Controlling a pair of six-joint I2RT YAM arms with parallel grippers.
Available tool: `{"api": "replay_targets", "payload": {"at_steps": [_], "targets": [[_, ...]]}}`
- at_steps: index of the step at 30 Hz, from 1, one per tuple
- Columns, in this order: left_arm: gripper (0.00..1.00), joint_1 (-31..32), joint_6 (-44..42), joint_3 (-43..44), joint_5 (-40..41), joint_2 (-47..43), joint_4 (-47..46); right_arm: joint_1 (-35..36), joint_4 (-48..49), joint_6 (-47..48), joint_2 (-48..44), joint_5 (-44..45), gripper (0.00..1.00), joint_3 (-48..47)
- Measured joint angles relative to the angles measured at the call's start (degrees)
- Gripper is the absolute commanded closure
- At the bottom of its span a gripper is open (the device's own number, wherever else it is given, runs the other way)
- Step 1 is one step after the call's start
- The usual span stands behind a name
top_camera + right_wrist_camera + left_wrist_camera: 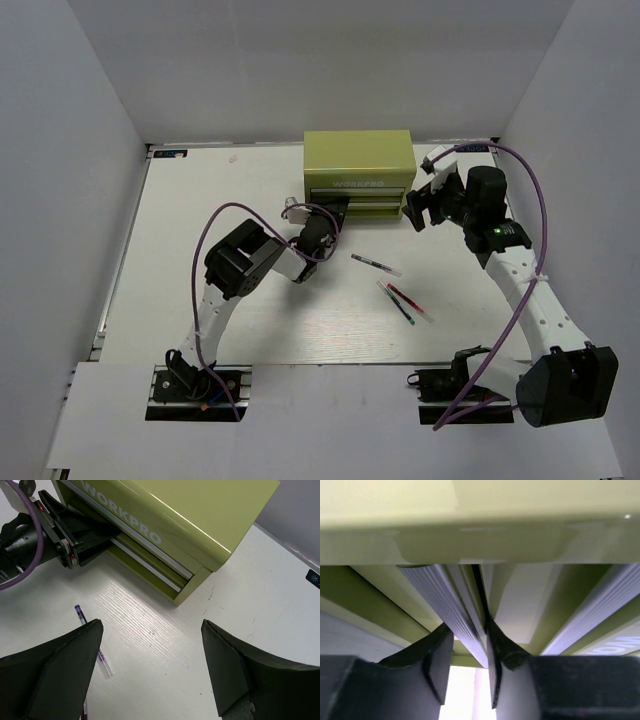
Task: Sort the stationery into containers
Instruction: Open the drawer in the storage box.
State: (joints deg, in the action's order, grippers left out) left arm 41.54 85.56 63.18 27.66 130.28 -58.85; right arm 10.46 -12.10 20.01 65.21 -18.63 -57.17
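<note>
The olive-green tool chest [358,160] stands at the back middle, with both front drawers looking shut. My left gripper [336,211] is at the chest's front. In the left wrist view it [468,635] is closing on a silver drawer handle rail [445,600]. My right gripper [418,206] hovers open and empty by the chest's right front corner [151,625]. Three thin pens lie on the table in front of the chest: clear [375,264], dark [394,301] and red [411,303]. The clear pen also shows in the right wrist view [92,647]. No markers are in view.
The white table [200,290] has grey walls on the left, back and right. The left arm [240,265] bends over the table's left middle. The right arm [520,280] runs along the right side. The left gripper shows in the right wrist view [70,530].
</note>
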Motion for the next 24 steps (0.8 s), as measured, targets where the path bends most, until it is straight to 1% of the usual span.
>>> {"api": "replay_targets", "payload": {"at_steps": [1, 2, 10, 17, 23, 24], "targets": [[0.61, 0.0, 0.3, 0.0, 0.0, 0.2, -0.6, 0.0, 0.0, 0.0, 0.1, 0.0, 0.15, 0.0], [0.65, 0.0, 0.6, 0.1, 0.0, 0.5, -1.4, 0.0, 0.0, 0.0, 0.2, -0.2, 0.15, 0.0], [0.79, 0.0, 3.0, -0.4, -0.2, 1.7, -5.1, 0.0, 0.2, 0.4, 1.2, -1.3, 0.15, 0.0], [0.82, 0.4, 3.8, -4.6, -1.8, 1.5, -10.3, 0.0, -0.3, 2.6, 4.8, -2.2, 0.15, -0.5], [0.83, 1.0, 4.0, -8.5, -3.5, 0.2, -13.0, 0.0, -1.6, 3.6, 10.5, -2.4, 0.15, -5.4], [0.83, 1.1, 4.0, -9.3, -3.8, -0.2, -13.3, 0.0, -1.7, 3.8, 11.3, -2.4, 0.14, -6.5]]}}
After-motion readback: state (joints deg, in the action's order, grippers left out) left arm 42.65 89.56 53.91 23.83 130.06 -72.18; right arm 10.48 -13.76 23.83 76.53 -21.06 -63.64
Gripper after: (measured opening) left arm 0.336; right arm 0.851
